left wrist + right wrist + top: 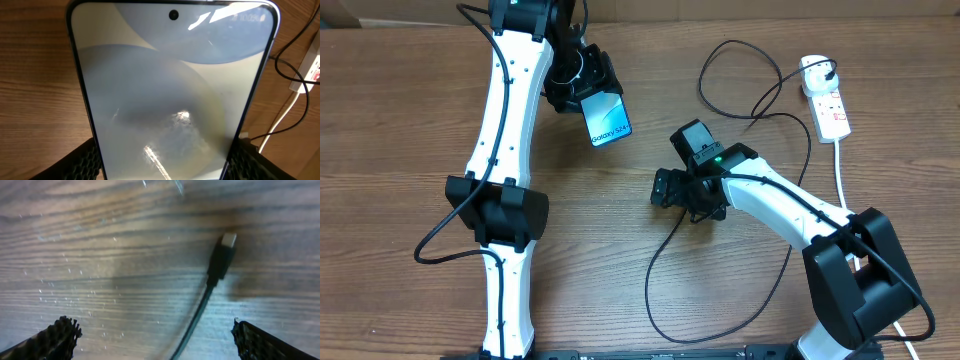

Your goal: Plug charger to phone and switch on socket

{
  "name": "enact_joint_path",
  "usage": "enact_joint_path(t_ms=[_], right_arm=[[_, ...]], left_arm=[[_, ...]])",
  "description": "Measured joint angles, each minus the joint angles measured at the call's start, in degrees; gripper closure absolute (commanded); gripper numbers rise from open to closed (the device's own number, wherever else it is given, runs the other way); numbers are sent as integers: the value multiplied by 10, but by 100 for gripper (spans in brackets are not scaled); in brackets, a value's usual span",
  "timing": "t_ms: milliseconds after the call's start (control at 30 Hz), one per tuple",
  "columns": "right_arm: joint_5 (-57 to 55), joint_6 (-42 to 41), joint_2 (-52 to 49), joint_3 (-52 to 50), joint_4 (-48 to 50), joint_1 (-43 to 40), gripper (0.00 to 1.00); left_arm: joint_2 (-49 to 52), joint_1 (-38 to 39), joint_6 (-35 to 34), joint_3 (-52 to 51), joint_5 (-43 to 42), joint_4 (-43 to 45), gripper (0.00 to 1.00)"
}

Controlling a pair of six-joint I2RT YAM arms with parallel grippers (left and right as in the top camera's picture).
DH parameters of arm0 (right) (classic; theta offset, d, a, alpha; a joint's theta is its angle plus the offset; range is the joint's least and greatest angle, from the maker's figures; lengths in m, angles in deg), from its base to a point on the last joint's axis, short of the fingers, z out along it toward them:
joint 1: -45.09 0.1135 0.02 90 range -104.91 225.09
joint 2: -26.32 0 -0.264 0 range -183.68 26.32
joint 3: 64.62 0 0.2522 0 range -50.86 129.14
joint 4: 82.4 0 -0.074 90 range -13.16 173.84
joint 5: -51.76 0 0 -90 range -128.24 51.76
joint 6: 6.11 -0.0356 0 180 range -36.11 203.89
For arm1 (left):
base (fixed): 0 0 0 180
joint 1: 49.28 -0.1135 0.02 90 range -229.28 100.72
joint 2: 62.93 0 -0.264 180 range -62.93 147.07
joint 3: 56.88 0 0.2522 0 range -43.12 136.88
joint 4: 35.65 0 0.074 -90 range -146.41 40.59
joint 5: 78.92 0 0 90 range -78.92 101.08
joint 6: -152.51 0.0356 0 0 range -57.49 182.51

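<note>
Right gripper (156, 340), spread wide and empty, hovers over the charger (220, 262) plug lying on the worktop (100, 255) at frame centre while the left gripper (165, 167) clamps the phone (607, 117) toward upper left; plugging-in seems underway, and next probably calls for pinching that plug squarely.

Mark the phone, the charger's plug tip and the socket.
phone (607, 118): overhead view, middle of its screen.
charger (220, 262): right wrist view, black body of its plug tip.
socket (833, 112): overhead view, top face of the strip.
</note>
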Motion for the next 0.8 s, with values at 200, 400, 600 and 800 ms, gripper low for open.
enact_joint_path(t_ms=[200, 400, 600, 800], right_arm=[[15, 1, 0, 23, -98, -16, 0], [100, 79, 11, 80, -133, -53, 0], [230, 146, 37, 94, -77, -78, 0], [337, 155, 37, 94, -15, -103, 0]], left_arm=[[0, 0, 0, 0, 0, 0, 58], [0, 0, 0, 0, 0, 0, 59], [0, 6, 0, 0, 0, 0, 60], [0, 22, -1, 0, 13, 0, 59]])
